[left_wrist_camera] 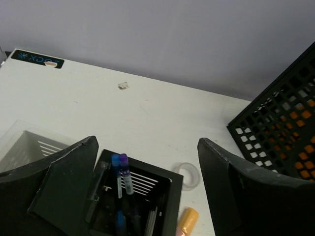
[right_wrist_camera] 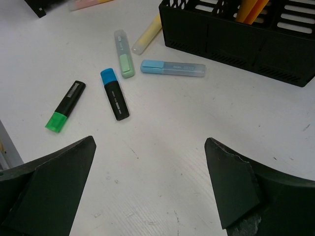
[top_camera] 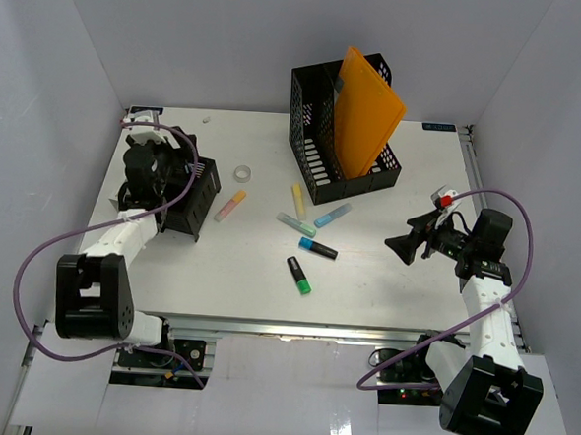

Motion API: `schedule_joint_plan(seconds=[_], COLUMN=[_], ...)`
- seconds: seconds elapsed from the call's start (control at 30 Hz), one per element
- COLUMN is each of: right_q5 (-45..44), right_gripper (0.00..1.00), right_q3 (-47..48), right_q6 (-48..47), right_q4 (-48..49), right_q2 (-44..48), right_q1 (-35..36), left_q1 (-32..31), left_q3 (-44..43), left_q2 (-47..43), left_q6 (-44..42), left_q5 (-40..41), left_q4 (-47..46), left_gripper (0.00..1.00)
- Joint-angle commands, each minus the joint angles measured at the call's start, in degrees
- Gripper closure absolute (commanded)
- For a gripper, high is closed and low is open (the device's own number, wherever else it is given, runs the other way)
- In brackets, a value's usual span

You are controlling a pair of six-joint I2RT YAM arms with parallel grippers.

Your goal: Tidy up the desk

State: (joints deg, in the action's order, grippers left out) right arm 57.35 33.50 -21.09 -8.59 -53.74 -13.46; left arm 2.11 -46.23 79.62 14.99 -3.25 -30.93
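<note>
My left pincer [left_wrist_camera: 146,141] hangs spread above the black slotted plastic pen box [left_wrist_camera: 174,201] (sorted pens [left_wrist_camera: 125,173] belong in it); right pincer [right_wrist_camera: 150,141], spread, faces loose highlighters [right_wrist_camera: 114,94].

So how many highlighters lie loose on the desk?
6. A pink one by the black box; yellow, pale green and pale blue ones before the mesh holder; blue-capped and green-capped black ones frontmost. More may hide in that box.
</note>
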Motion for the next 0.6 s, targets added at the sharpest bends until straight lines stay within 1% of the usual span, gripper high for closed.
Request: schedule_joint_plan(seconds=[0.0, 0.07, 0.17, 0.23, 0.33, 0.4, 0.47, 0.57], right_q5=[2.5, -1.2, -9.8, -17.8, -25.3, -29.7, -36.2, -45.4], right_gripper=[0.02, 0.02, 0.02, 0.02, 0.02, 0.02, 0.02, 0.02], right_q3=[1.8, 3.2, 7.6, 11.4, 16.7, 17.8, 18.2, 18.4], right_q6=[-5.6, -7.9, -10.2, -10.0, -8.0, -7.0, -5.0, -2.5], right_q4=[-3.1, -5.9, -11.2, -13.7, -14.2, -13.0, -9.8, -6.3], right_q2=[-1.0, -2.1, -6.8, -10.5, -15.4, -18.1, -21.3, -27.5], right_q1=[1.7, 6.1, 14.8, 22.0, 29.3, 34.3, 40.6, 48.5], left_q1=[0.0, 0.0, 0.0, 0.0, -0.4, -0.6, -0.9, -1.2], left_q3=[-2.8, -3.2, -2.8, -2.0, 2.9, 5.7, 8.2, 11.4], left_q2=[-7.8, -10.9, -13.4, -13.6, -14.0, -15.0, -16.8, -19.7], left_q6=[5.5, 7.1, 14.9, 19.7, 23.8, 23.8, 23.1, 22.1], left_q5=[-3.2, -10.1, -21.7, -31.3, -43.0, -47.8, -49.8, -50.5], left_q4=[9.8, 14.1, 17.2, 18.2, 16.5, 16.2, 16.1, 16.4], left_gripper=[0.05, 0.04, 0.03, 0.02, 0.02, 0.02, 0.02, 0.02])
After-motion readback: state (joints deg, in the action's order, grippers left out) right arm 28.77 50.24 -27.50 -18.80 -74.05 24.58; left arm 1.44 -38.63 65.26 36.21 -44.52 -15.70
